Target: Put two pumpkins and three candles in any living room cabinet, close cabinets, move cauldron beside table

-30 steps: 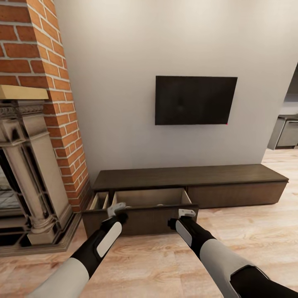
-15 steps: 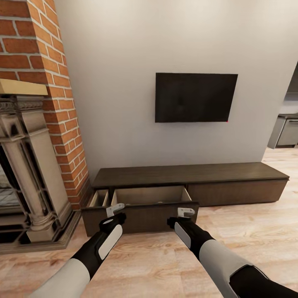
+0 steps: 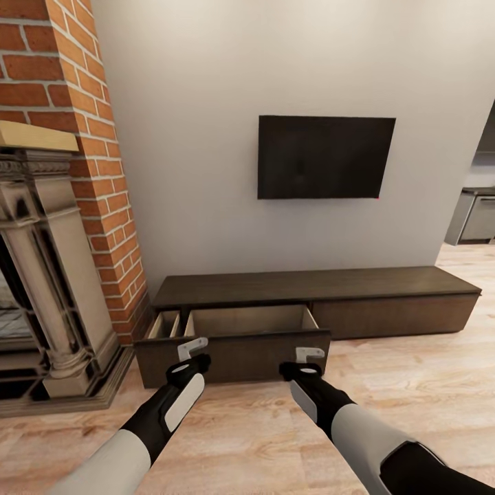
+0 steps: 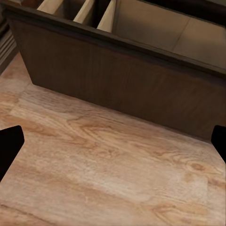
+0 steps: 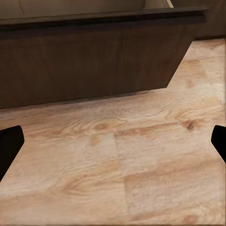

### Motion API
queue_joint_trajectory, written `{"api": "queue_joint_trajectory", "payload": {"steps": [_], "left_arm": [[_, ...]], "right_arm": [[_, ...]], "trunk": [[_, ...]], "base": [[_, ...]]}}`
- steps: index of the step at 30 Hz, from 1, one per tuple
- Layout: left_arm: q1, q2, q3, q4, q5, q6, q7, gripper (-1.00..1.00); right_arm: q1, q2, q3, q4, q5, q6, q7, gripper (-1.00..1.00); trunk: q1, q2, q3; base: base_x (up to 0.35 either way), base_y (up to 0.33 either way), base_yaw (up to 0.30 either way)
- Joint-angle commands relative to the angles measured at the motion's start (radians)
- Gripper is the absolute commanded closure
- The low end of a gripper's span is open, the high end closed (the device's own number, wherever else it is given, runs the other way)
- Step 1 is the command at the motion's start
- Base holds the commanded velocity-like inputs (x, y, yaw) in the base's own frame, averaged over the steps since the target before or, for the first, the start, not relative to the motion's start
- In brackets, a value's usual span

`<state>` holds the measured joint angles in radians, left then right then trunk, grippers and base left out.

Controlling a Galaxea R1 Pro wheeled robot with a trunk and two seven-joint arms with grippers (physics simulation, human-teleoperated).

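My left claw (image 3: 192,348) and right claw (image 3: 309,355) hang spread wide and empty just before the cabinet's (image 3: 385,285) pulled-out drawer (image 3: 234,354). My left wrist view catches pale dividers (image 4: 101,16) inside; the right wrist view, the drawer's outer corner. Light wood floor (image 3: 412,385) below; beyond, a wall-mounted television (image 3: 325,157) and brick fireplace (image 3: 82,172).

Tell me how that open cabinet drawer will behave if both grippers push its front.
The drawer will probably slide straight back rather than tip, since its pale sides run into the cabinet. Its wide front looks rigid, so it should not flex. With the left gripper and right gripper spread along it, it likely won't skew.
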<state>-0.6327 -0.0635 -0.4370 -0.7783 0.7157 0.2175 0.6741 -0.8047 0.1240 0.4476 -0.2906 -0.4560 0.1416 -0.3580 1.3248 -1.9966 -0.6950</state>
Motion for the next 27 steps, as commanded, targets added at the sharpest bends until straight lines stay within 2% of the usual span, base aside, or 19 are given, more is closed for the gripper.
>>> {"api": "queue_joint_trajectory", "payload": {"steps": [1, 10, 12, 15, 16, 18, 22, 27], "left_arm": [[-0.001, 0.001, -0.003, -0.002, 0.004, 0.004, 0.007, -1.00], [-0.001, 0.001, -0.007, -0.001, 0.004, 0.002, 0.006, -1.00], [-0.001, 0.001, -0.030, -0.001, 0.002, -0.003, 0.000, -1.00], [-0.001, 0.002, -0.073, 0.005, -0.001, -0.051, -0.037, -1.00], [-0.001, 0.002, -0.099, 0.024, -0.004, -0.081, -0.065, -1.00], [-0.001, 0.001, -0.119, 0.065, -0.009, -0.107, -0.094, -1.00], [-0.001, 0.002, -0.130, 0.085, -0.011, -0.142, -0.106, -1.00], [-0.001, 0.002, -0.139, 0.089, -0.012, -0.166, -0.109, -1.00]], "right_arm": [[-0.001, -0.001, 0.009, 0.000, -0.004, 0.006, -0.007, -1.00], [-0.001, -0.010, 0.007, 0.004, -0.003, 0.001, -0.007, -1.00], [-0.001, -0.011, 0.008, 0.004, -0.003, -0.003, -0.006, -1.00], [-0.001, -0.013, 0.008, 0.005, -0.003, -0.026, -0.006, -1.00], [-0.001, -0.014, 0.008, 0.009, -0.003, -0.045, -0.003, -1.00], [-0.001, -0.014, 0.007, 0.018, -0.003, -0.061, 0.029, -1.00], [-0.001, -0.014, 0.005, 0.023, -0.006, -0.068, 0.108, -1.00], [-0.001, -0.014, 0.004, 0.026, -0.007, -0.070, 0.127, -1.00]], "trunk": [[0.004, -0.008, -0.004], [0.038, -0.071, -0.032], [0.046, -0.085, -0.039], [0.057, -0.106, -0.048], [0.061, -0.113, -0.051], [0.069, -0.127, -0.058], [0.084, -0.155, -0.070], [0.103, -0.190, -0.086]], "base": [[0.000, 0.000, 0.000], [0.000, 0.000, 0.000], [0.000, 0.000, 0.000], [0.000, 0.000, 0.000], [0.000, 0.000, 0.000], [0.000, 0.000, 0.000], [0.000, 0.000, 0.000], [0.000, 0.000, 0.000]]}}
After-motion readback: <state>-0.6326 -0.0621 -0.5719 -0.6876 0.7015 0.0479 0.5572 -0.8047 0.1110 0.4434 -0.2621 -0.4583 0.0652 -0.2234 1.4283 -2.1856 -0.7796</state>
